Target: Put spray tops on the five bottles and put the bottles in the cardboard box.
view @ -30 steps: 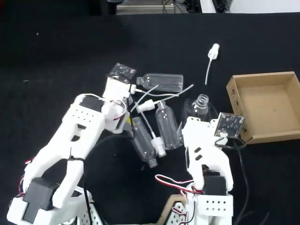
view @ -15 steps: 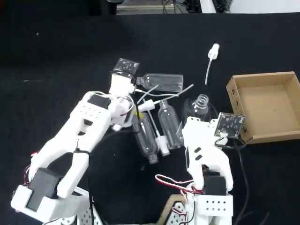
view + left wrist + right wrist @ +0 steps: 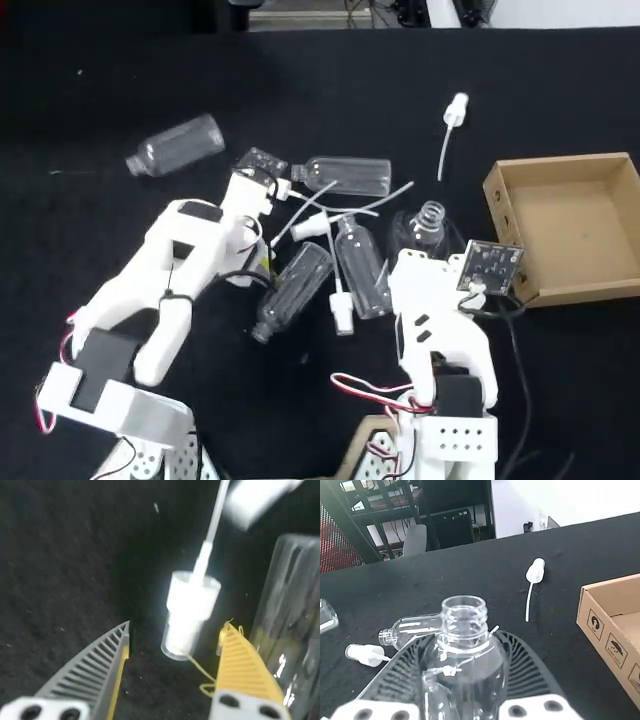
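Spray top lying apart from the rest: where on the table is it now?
In the high view the spray top lies alone on the black table, just past the far left corner of the cardboard box.

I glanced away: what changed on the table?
The left arm shifted back; its open left gripper straddles a spray top. One lying bottle swung its neck round; another bottle appeared far left. The right gripper still holds the upright bottle; cardboard box unmoved.

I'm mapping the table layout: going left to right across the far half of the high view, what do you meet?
Lone bottle → lying bottle at the cluster's far edge → loose spray top → cardboard box.
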Controlling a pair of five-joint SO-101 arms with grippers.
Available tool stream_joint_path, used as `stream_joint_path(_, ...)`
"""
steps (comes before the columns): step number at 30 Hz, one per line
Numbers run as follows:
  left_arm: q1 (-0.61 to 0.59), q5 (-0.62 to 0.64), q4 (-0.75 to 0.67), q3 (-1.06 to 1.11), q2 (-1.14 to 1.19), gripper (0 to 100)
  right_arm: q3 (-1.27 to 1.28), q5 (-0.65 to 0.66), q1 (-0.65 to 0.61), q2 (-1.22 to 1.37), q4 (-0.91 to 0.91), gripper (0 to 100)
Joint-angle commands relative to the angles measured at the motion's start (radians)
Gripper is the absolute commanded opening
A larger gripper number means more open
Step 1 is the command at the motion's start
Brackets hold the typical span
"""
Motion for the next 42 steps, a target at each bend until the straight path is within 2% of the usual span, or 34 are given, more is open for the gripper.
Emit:
stream_joint_path(1, -0.001, -0.012, -0.052, -0.064, -0.011, 27, -0.002, -0.008, -0.009, -0.076, -0.025, 1.0)
stream_joint_path(9, 0.030, -0.008, -0.068, -0.056, -0.006, 25, -0.002, -0.008, -0.009, -0.076, -0.025, 1.0)
stream_joint_path(14, 0.045, -0.005, -0.011, -0.028, -0.018, 2, -0.008, -0.008, -0.009, -0.076, -0.025, 1.0)
stream_joint_path(16, 0.031, -0.005, 0.008, 0.007, -0.057, 5, -0.021, -0.008, -0.008, -0.076, -0.025, 1.0)
stream_joint_path(20, -0.042, -0.014, 0.014, 0.131, -0.226, 3, -0.088, -0.008, -0.026, -0.076, 0.054, 1.0)
stream_joint_path(22, -0.104, -0.060, 0.020, 0.208, -0.344, 3, -0.122, -0.003, -0.068, -0.076, 0.101, 1.0)
stream_joint_path(25, -0.216, -0.138, 0.106, 0.288, -0.526, 3, -0.145, 0.000, -0.143, -0.074, 0.141, 1.0)
stream_joint_path(28, -0.323, -0.160, 0.170, 0.331, -0.660, 3, -0.136, 0.000, -0.193, -0.068, 0.144, 1.0)
stream_joint_path(37, -0.351, -0.181, 0.262, 0.344, -0.732, 3, -0.125, 0.000, -0.209, -0.070, 0.146, 1.0)
stream_joint_path(39, -0.358, -0.244, 0.315, 0.334, -0.732, 3, -0.125, 0.000, -0.209, -0.068, 0.146, 1.0)
stream_joint_path(42, -0.364, -0.448, 0.405, 0.337, -0.732, 3, -0.125, 0.000, -0.209, -0.068, 0.146, 1.0)
